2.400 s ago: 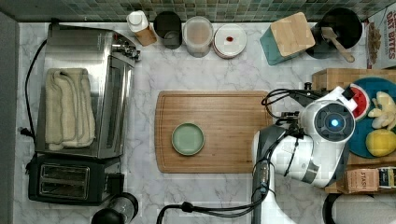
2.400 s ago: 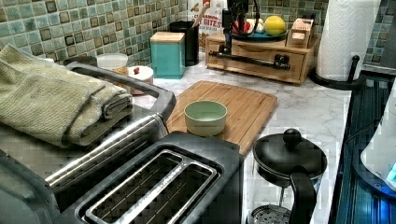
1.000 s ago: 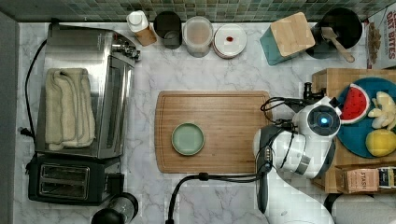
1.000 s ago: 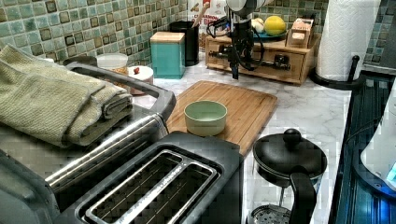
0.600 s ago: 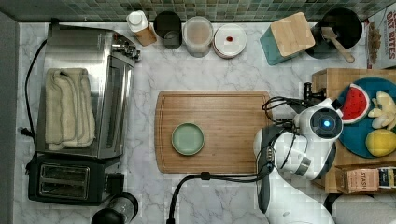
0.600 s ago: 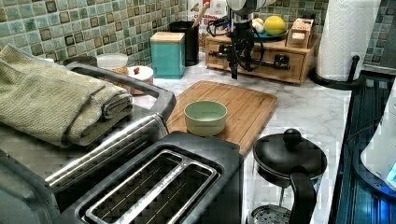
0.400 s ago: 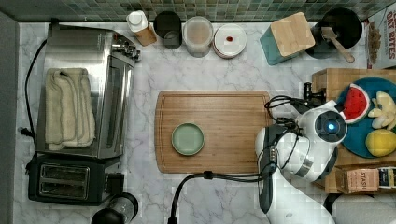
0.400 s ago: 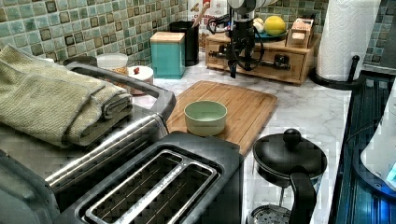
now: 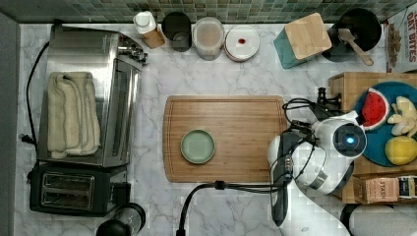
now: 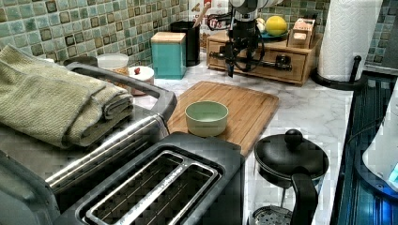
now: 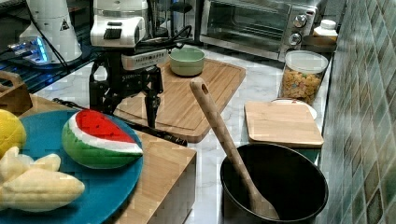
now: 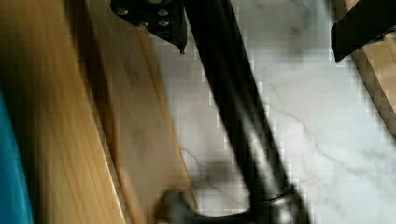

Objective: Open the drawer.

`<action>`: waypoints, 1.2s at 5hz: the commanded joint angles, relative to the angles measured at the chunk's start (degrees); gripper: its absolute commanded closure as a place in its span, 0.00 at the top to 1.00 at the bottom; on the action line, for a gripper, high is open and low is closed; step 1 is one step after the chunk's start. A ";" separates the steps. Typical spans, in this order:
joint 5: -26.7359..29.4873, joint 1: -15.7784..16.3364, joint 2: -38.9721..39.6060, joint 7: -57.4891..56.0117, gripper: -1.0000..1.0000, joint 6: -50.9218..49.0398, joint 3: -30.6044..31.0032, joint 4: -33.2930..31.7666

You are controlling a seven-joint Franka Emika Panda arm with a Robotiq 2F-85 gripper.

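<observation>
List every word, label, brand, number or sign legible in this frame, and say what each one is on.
"BITES": on the printed cereal box at the top view's upper right; the word above it is cut off.
"STASH": on the small brown cardboard box beside the wooden drawer unit, top view.
Triangular warning sign: on the white robot base, right view.
White label on the black pincer mount: too blurred to read.

Even indoor light — soft shadows, blocky compression throughout; wrist view close-up heavily blurred.

— What is everything set on?
— A marble counter.
— And what is laid on it?
— A cutting board, toaster oven, toaster, jars and wooden cabinet are seen.
</observation>
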 commanded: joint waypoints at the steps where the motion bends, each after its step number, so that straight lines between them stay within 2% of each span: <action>1: 0.06 13.78 -4.93 5.19 1.00 -1.94 18.45 -6.23; 3: 1.04 11.80 -8.24 3.50 1.00 -11.28 20.11 -4.44; 6: 0.31 11.95 -9.45 5.69 1.00 -9.19 19.44 -5.17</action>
